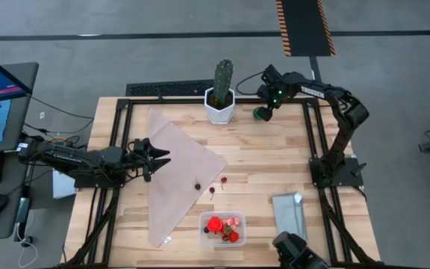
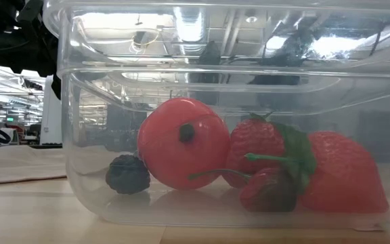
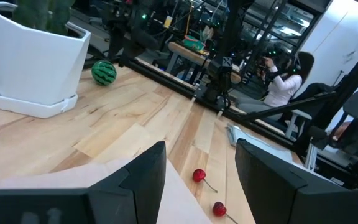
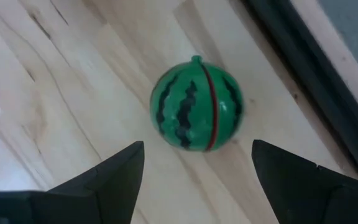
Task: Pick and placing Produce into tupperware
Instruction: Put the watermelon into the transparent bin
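The clear tupperware (image 1: pixel 222 229) stands near the table's near edge and holds a round red fruit (image 2: pixel 183 152), strawberries (image 2: pixel 342 171) and a dark berry (image 2: pixel 128 175). Loose cherries (image 1: pixel 213 190) lie beyond it, just off the beige cloth. The small green striped ball (image 4: pixel 196 104) rests on the wood near the far edge, right of the cactus pot. My right gripper (image 4: pixel 197 180) hovers open over it, a finger on either side, touching nothing. My left gripper (image 1: pixel 155 157) is open over the cloth's left edge, level, pointing right toward the cherries (image 3: pixel 199 176).
The tall cactus in its white pot (image 1: pixel 221 96) stands at the far edge, just left of the ball. The beige cloth (image 1: pixel 176 172) covers the table's left middle. The grey-blue cloth (image 1: pixel 288 214) lies right of the tub. A black frame rail (image 4: pixel 328 81) runs close behind the ball.
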